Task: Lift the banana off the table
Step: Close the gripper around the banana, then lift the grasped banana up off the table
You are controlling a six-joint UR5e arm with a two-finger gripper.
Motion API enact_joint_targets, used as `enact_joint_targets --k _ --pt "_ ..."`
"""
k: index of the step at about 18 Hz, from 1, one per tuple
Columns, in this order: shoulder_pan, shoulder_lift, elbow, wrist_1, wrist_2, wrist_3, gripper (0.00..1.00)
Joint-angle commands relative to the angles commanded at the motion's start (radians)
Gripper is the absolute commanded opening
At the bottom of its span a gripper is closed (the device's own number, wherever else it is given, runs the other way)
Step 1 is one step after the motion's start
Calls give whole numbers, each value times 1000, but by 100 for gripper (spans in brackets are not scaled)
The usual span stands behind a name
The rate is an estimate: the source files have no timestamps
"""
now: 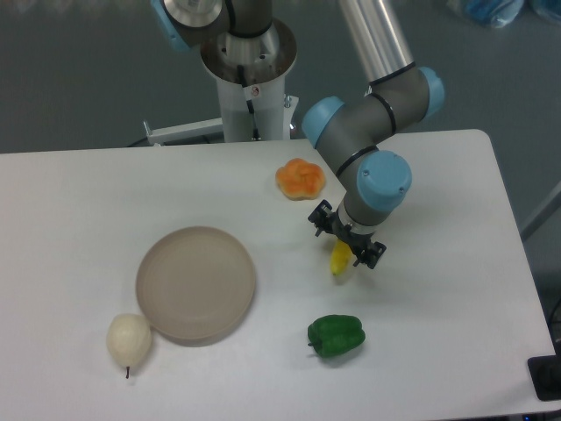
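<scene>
overhead view of a white table [79,202] w/ rounded corners, a robot arm reaching over it from the far side.

nearest the camera, at front left: a pale cream pear [129,340], stem pointing toward the viewer, touching or just beside a round beige plate [195,282]. front centre-right: a glossy green bell pepper [336,337] lying on its side, apart from everything else.

mid-table, right of centre: the gripper [348,246], black, pointing down, set right over the banana [340,260]. only a short bright yellow end of the banana shows below the fingers; the rest is hidden under the wrist, so its full lie can't be read. it looks to be at table level w/ a thin shadow under it, so prob not lifted yet. the fingers sit either side of the fruit, which fits a grasp across its narrow width, but whether they're closed on it or just straddling it: cannot tell from this angle.

just behind the gripper, further back: an orange lumpy fruit [301,179], near but not touching the arm.

furthest: grey arm links w/ light blue joint caps angle down from the upper right; the arm's white pedestal base [249,96] stands beyond the table's far edge, dark floor around it.

judgement: this is the grasp step; the lift is what's left.
</scene>
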Motion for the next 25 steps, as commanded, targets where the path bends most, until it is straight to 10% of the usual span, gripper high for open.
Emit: enact_joint_targets --k 4,16,25 --pt "2 5 9 0 -2 -26 0" --pt "14 49 130 -21 -52 -17 0" --pt "17 21 409 -339 55 132 0"
